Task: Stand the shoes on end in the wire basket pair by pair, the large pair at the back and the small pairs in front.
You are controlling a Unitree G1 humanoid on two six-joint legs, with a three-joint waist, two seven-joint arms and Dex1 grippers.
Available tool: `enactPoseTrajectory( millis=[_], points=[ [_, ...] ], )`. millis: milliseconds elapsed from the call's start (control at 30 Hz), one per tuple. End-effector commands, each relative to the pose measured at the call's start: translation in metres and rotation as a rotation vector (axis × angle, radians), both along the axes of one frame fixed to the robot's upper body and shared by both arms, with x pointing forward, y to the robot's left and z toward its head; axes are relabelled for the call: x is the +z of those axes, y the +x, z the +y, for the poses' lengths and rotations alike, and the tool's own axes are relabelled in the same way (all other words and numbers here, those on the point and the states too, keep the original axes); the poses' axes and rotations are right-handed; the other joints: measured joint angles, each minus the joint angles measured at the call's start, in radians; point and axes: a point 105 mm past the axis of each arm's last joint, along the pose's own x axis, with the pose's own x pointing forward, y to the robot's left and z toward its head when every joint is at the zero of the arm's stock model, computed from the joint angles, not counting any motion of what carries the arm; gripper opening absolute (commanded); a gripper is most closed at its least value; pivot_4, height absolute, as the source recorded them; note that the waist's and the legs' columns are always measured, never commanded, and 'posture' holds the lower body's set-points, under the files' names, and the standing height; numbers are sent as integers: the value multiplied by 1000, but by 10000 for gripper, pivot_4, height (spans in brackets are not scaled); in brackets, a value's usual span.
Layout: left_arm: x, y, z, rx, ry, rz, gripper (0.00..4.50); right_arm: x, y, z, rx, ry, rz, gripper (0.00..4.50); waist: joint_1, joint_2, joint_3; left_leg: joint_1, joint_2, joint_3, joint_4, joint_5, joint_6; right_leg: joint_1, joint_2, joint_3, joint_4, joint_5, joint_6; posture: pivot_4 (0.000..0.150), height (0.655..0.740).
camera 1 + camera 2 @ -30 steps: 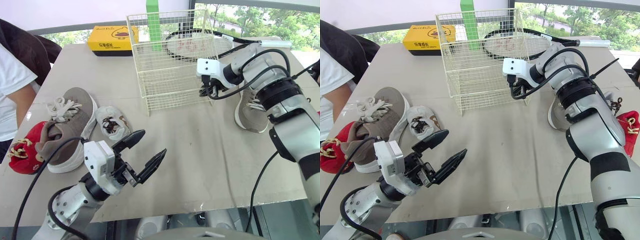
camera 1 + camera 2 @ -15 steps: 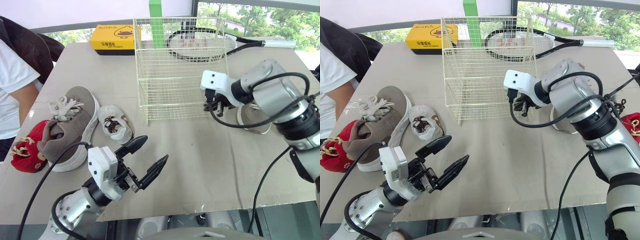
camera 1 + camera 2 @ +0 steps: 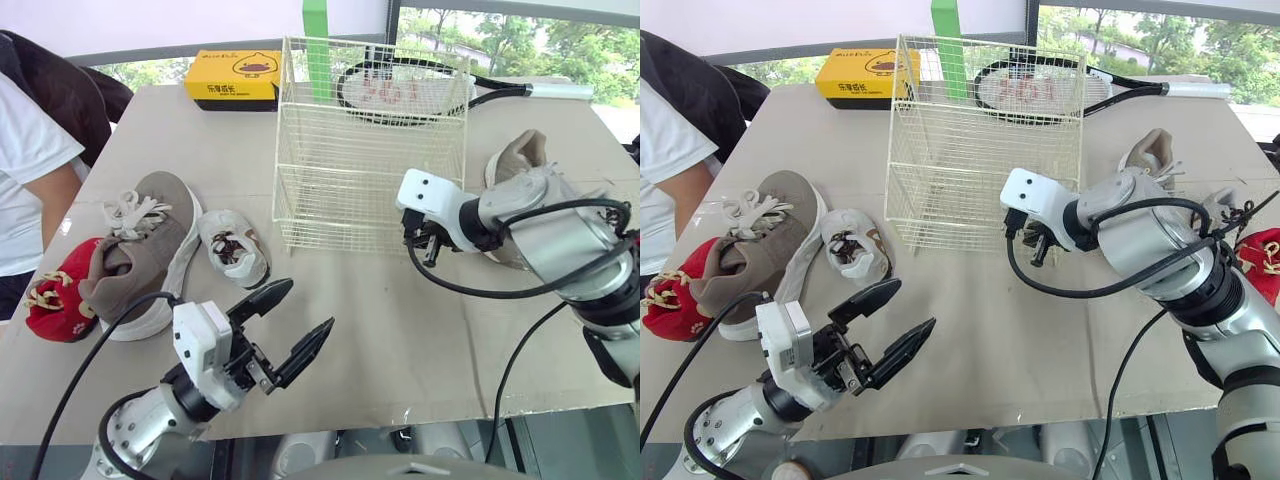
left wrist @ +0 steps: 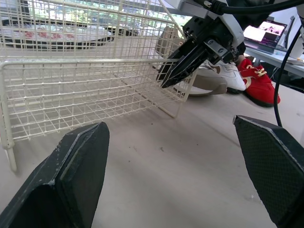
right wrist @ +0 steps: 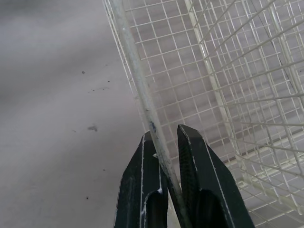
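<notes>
The cream wire basket (image 3: 370, 140) stands on the table with nothing inside. My right gripper (image 3: 424, 246) is shut on a wire at its lower front right corner; the right wrist view has the wire (image 5: 142, 95) running between the fingers. My left gripper (image 3: 311, 303) hovers open and empty near the table's front edge. On the left lie a large grey sneaker (image 3: 140, 250), a small white shoe (image 3: 235, 250) and a small red shoe (image 3: 55, 300). On the right are the other grey sneaker (image 3: 520, 165), a white shoe (image 4: 223, 76) and a red shoe (image 3: 1260, 260).
A yellow box (image 3: 240, 78), a green post (image 3: 317, 40) and a racket (image 3: 400, 85) sit behind the basket. A person's arm (image 3: 30, 170) is at the table's left side. Bare tabletop (image 3: 400, 340) lies between my grippers.
The basket has slid toward me and a little to the right with my right gripper holding its corner. The right-hand grey sneaker is still partly covered by my right arm. My left gripper has stayed open in place.
</notes>
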Motion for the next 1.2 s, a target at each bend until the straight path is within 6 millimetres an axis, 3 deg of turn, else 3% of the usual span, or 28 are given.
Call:
enactPoseTrajectory(
  millis=[33, 367, 500, 533, 567, 733, 800, 833, 933, 1067, 1200],
  points=[
    [8, -1, 4, 10, -2, -40, 45000, -20, -5, -9, -24, 1, 87, 307, 1, -1, -2, 1, 0, -1, 0, 0, 0, 1, 0, -1, 0, 0, 0, 1500, 7400],
    [9, 0, 8, 8, 16, -42, 45000, -30, -2, -26, 100, -75, 36, 307, 18, -6, -10, 3, -2, -3, 2, 0, 0, 4, -1, -3, -2, 0, 0, 1500, 7400],
    [9, 1, 10, 11, 23, -43, 45000, -25, -2, -20, 160, -39, 40, 307, 20, -10, -13, 3, -2, -3, 2, 0, 0, 5, -1, -3, -1, 0, 0, 1500, 7400],
    [9, 1, 12, 15, 23, -43, 45000, -23, 0, -18, 155, -10, 41, 7366, 19, -11, -14, 3, -2, -3, 2, 0, 0, 5, -1, -3, -2, -1, 0, 1500, 7400],
    [9, 1, 12, 16, 25, -42, 45000, -21, 3, -18, 142, 5, 27, 10455, 18, -12, -15, 3, -2, -3, 2, 0, 0, 5, -1, -3, -2, -1, 0, 1500, 7400],
    [10, 2, 16, 29, 32, -42, 45000, -7, 12, -16, 75, 85, -21, 34333, 2, -9, -14, 4, -1, -2, 1, 0, 0, 5, 0, -1, -1, -1, -1, 1500, 7400],
    [10, 4, 19, 46, 25, -39, 45000, 2, 11, -14, 50, 122, -40, 42105, -3, -7, -13, 4, -1, -2, 1, 0, 0, 5, 0, -1, -1, -1, -1, 1500, 7400],
    [11, 5, 21, 55, 24, -39, 45000, 6, 8, -14, 49, 142, -42, 43659, -4, -6, -12, 4, -1, -2, 1, 0, 0, 4, 0, -1, -1, -1, 0, 1500, 7400],
    [10, 9, 26, 88, 9, -29, 45000, 11, 0, -14, 47, 176, -24, 43659, -2, -4, -11, 2, -1, -2, 1, 0, 0, 3, 0, -1, -1, 0, 0, 1500, 7400],
    [9, 16, 25, 79, 35, -37, 45000, 0, -4, -22, -17, 129, -3, 43659, -4, -3, -11, 2, -1, -3, 0, 0, 0, 3, 0, -2, -1, 0, 0, 1500, 7400],
    [8, 19, 26, 70, 35, -39, 45000, -8, -7, -33, -63, 69, -15, 31728, 2, -2, -10, 2, -1, -3, 0, 0, 0, 3, -1, -2, -1, 0, 0, 1500, 7400]
  ],
)
